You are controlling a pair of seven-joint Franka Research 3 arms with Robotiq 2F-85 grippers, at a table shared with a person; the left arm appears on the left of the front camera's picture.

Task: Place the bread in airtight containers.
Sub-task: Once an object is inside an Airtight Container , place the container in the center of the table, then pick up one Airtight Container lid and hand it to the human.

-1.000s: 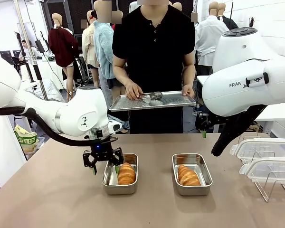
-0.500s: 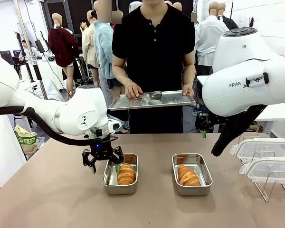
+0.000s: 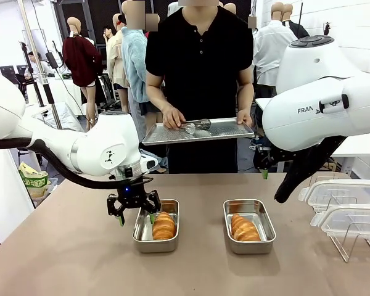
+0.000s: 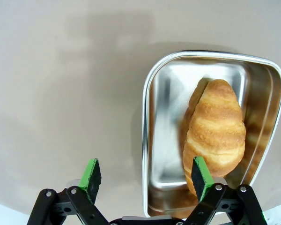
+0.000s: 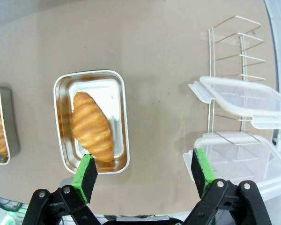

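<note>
The left gripper (image 3: 134, 217) is held low over the brown table (image 3: 61, 259) with its green-padded fingers spread wide and nothing gripped. In its wrist view (image 4: 145, 173), the long rim of a shallow rectangular stainless-steel tin (image 4: 145, 117) is seen between the two fingers. One finger is placed over bare table outside the tin, the other over the near end of the golden-brown ridged croissant-shaped roll (image 4: 215, 126) that is laid lengthwise inside.

The right gripper (image 5: 143, 168) is held high above the table, its fingers likewise parted and empty. A second steel tin (image 5: 56, 117), with a second ridged roll (image 5: 91, 126) laid in it, is seen just ahead of one finger. Two clear plastic white-rimmed lids (image 5: 239, 98) are stacked on a wire rack (image 5: 229, 42) ahead of the other finger. Both tins are uncovered.

Beyond both grippers, a flat steel serving tray (image 3: 197, 131) bearing metal tongs (image 3: 197, 125) is held by a person's hands (image 3: 172, 117).
</note>
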